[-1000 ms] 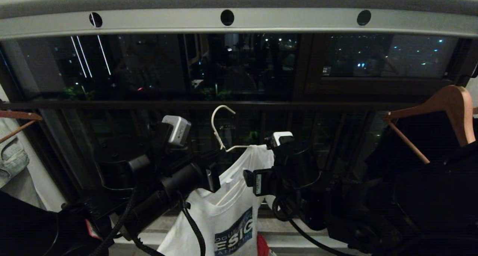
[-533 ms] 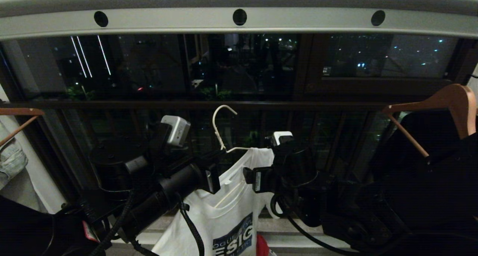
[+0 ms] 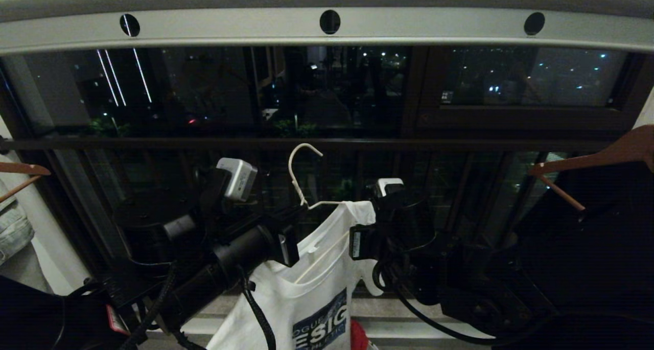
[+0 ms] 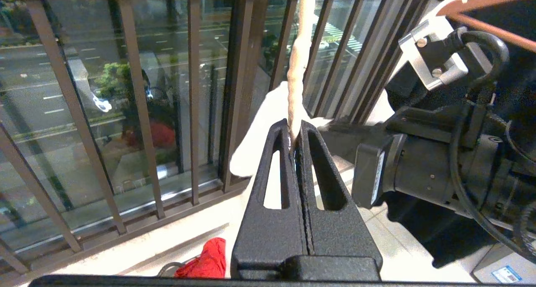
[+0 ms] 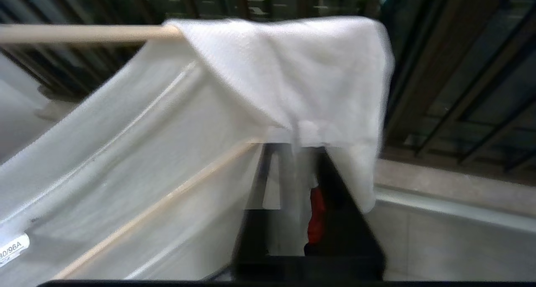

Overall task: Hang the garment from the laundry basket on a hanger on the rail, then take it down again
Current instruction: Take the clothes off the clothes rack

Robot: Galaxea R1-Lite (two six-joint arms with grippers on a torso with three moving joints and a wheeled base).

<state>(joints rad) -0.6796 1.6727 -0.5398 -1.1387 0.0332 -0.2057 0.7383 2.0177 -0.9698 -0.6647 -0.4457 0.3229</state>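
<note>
The white garment (image 3: 317,288), with a dark blue chest print, hangs on the thin white wire hanger (image 3: 299,171), well below the pale rail (image 3: 409,25) and its round holes. The hanger's hook is free in the air and touches no bar. My left gripper (image 4: 294,125) is shut on the hanger's twisted neck (image 4: 298,60). My right gripper (image 5: 295,146) sits under the folded shoulder of the garment (image 5: 293,77), closing on the cloth at the hanger's far end. The laundry basket is out of view.
The dark window railing (image 3: 204,144) runs close behind the hanger. A brown wooden hanger (image 3: 587,161) carries a black garment (image 3: 587,248) at the right. Another wooden hanger (image 3: 20,171) with denim (image 3: 13,227) is at the left. A red cloth (image 4: 201,259) lies on the floor below.
The view of the window has not shifted. My right gripper has moved in on the shirt's shoulder and is closing on it. The left gripper still holds the hanger in the same place.
</note>
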